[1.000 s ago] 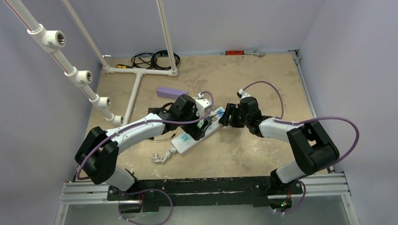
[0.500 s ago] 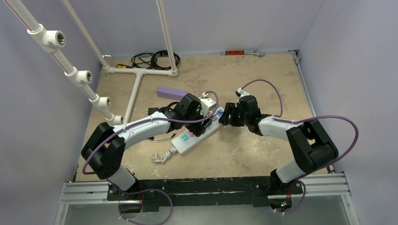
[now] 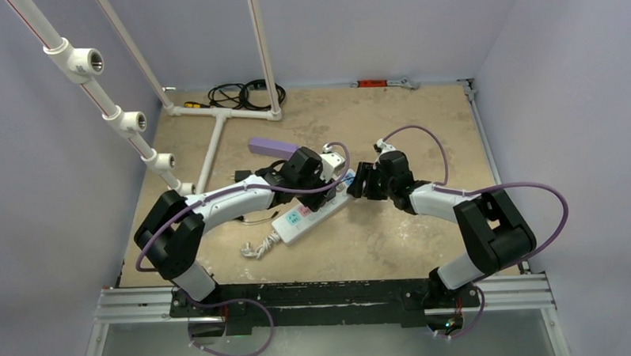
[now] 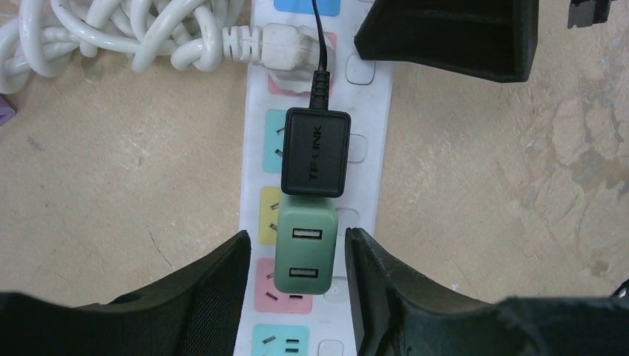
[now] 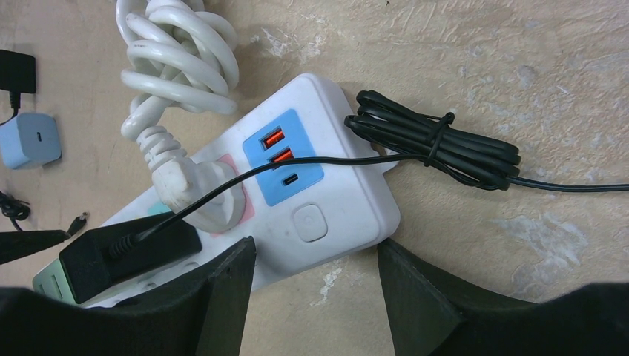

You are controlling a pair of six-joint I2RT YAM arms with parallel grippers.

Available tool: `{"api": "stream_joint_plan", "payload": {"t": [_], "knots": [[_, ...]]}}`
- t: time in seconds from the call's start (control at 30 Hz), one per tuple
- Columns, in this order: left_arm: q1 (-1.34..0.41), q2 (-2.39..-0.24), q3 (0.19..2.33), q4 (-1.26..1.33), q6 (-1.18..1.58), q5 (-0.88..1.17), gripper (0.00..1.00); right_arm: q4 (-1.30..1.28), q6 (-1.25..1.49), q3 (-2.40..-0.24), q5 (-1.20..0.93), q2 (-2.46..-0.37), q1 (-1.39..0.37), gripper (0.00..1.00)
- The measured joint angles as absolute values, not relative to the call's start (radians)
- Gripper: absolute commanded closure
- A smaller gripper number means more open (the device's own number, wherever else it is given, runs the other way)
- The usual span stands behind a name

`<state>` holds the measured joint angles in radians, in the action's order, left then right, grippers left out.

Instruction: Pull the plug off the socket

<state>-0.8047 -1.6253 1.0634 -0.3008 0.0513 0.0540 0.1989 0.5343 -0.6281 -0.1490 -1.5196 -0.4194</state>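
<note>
Left gripper (image 4: 297, 241), wrist view: your two black fingers (image 4: 215, 297) flank the green USB charger (image 4: 304, 248), one on each side. A band of the power strip's face shows between each finger and the charger body, wider on the left of the view. Read the jaws as parted, not pressed on the charger. The charger is plugged into the white power strip (image 4: 371, 193). A black TP-LINK adapter (image 4: 315, 152), also plugged in, abuts the charger's far end. Beyond it a white plug (image 4: 285, 55) sits in a pink outlet, with its white cord (image 4: 111, 33) bundled beside the strip.

Right gripper (image 5: 315, 248), wrist view: your fingers (image 5: 426, 304) straddle the end of the strip that bears the blue USB panel (image 5: 285, 159). You cannot tell whether they clamp the housing or merely stand beside it. A tied black cable bundle (image 5: 438, 148) lies against that end. A small pale-blue charger (image 5: 30, 141) lies loose, apart from the strip.

Top view: the strip runs diagonally near the middle of the worktop (image 3: 421, 127), between the two grippers. A purple box (image 3: 270, 145) lies just beyond the left gripper, toward the far edge. A white pipe frame (image 3: 223, 112) stands at the far left corner.
</note>
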Motion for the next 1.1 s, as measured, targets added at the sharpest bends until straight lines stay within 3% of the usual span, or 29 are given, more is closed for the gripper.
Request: {"api": "stream_joint_plan", "payload": {"t": [0.17, 0.43, 0.47, 0.67, 1.1], "knots": [[-0.819, -1.641, 1.063, -0.301, 0.051, 0.028, 0.51, 0.200, 0.534, -0.628, -0.149, -1.520, -0.419, 0.36], [-0.833, -1.671, 1.064, -0.307, 0.049, 0.014, 0.67, 0.200, 0.534, -0.628, -0.149, -1.520, -0.418, 0.36], [-0.833, -1.671, 1.064, -0.306, 0.044, 0.008, 0.76, 0.200, 0.534, -0.628, -0.149, -1.520, -0.418, 0.36], [-0.839, -1.672, 1.064, -0.305, 0.040, 0.002, 1.00, 0.203, 0.534, -0.628, -0.148, -1.520, -0.417, 0.36], [-0.909, -1.682, 1.072, -0.310, 0.032, -0.112, 1.00, 0.205, 0.535, -0.628, -0.148, -1.527, -0.411, 0.37]]}}
